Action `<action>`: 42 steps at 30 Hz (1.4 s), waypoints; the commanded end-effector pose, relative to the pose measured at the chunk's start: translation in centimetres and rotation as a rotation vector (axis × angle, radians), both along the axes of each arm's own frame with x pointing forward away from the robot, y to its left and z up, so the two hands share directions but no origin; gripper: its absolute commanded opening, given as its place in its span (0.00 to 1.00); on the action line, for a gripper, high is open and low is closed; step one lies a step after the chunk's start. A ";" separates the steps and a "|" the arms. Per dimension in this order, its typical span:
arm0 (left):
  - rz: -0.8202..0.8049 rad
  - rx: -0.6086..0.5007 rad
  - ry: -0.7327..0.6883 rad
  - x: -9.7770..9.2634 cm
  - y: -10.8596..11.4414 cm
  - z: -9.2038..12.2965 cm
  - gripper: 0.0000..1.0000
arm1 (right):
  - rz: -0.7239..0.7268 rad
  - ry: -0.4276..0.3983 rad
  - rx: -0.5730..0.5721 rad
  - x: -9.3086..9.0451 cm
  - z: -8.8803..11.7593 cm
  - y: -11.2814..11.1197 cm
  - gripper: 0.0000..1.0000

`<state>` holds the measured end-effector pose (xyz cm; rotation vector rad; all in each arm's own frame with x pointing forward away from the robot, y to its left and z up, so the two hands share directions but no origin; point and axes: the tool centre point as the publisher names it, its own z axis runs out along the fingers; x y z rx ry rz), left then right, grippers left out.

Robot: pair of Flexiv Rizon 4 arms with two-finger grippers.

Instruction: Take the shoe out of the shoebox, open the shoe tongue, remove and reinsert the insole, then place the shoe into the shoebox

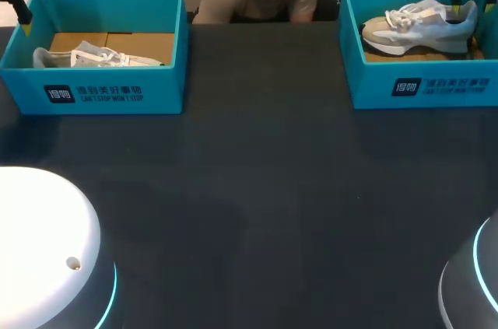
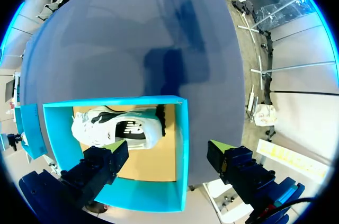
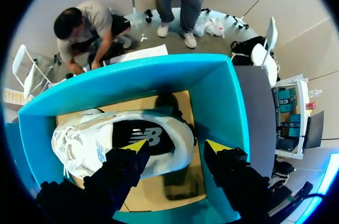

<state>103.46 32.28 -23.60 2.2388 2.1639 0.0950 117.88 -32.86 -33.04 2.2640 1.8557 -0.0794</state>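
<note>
1. Shoe [image 3: 124, 142]: a white and grey trainer sits in the right shoebox [image 3: 217, 97], directly under the right gripper [image 3: 176, 147]. The fingers are part open and hold nothing. One yellow tip hangs over the heel end of the shoe, the other over the strip of cardboard floor between the shoe and the box wall.
2. A second shoe [image 2: 116, 130], white with dark markings, lies in the left shoebox [image 2: 181, 144], to the right of and below the left gripper [image 2: 168, 150]. This gripper is wide open and empty. One finger is over the inside of the box and the other is out past its side wall.
3. To my eye this is the first step, lifting a shoe out, and it is not yet done. Both shoes rest on the box floors and I see no finger touching either one.
4. The right gripper looks the better placed. Its next move would be to come straight down so the fingers pass either side of the heel or collar, without catching the box wall just beside the outer finger. It would then close and lift the shoe above the rim.
5. The table [image 1: 264, 189] is dark and matte. From overhead, the two blue boxes stand well apart at its far corners, each under its own gripper. The broad stretch of table top behind the grippers, towards the arm bases, seems the likely place to set the shoe down for the tongue and insole work.
</note>
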 end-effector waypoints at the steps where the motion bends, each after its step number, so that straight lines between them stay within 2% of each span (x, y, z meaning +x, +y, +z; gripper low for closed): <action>1: -0.001 0.002 -0.004 -0.2 0.0 0.1 1.00 | 0.000 0.024 0.011 1.0 -0.8 -0.3 0.67; 8: -0.001 0.002 -0.004 -0.2 0.0 0.1 1.00 | 0.009 0.037 0.022 0.8 -1.8 -0.7 0.69; 18: -0.001 0.002 -0.004 -0.2 0.0 0.1 1.00 | 0.043 0.063 0.054 1.4 -3.6 -0.9 0.79; 26: -0.001 0.002 -0.004 -0.2 0.0 0.1 1.00 | 0.063 0.096 0.063 1.5 -4.7 -0.8 0.76; 28: -0.001 0.002 -0.004 -0.2 0.0 0.1 1.00 | 0.061 0.107 0.063 1.3 -5.2 -0.9 0.66; 30: -0.001 0.002 -0.004 -0.2 0.0 0.1 1.00 | 0.059 0.118 0.058 1.2 -5.3 -0.9 0.45; 32: -0.001 0.002 -0.004 -0.2 0.0 0.1 1.00 | 0.052 0.123 0.053 1.1 -5.4 -1.1 0.30; 33: -0.001 0.002 -0.004 -0.2 0.0 0.1 1.00 | 0.048 0.124 0.050 1.0 -5.4 -1.2 0.00; 42: -0.001 0.002 -0.004 -0.2 0.0 0.1 1.00 | 0.034 0.111 0.030 0.3 -3.7 -2.1 0.00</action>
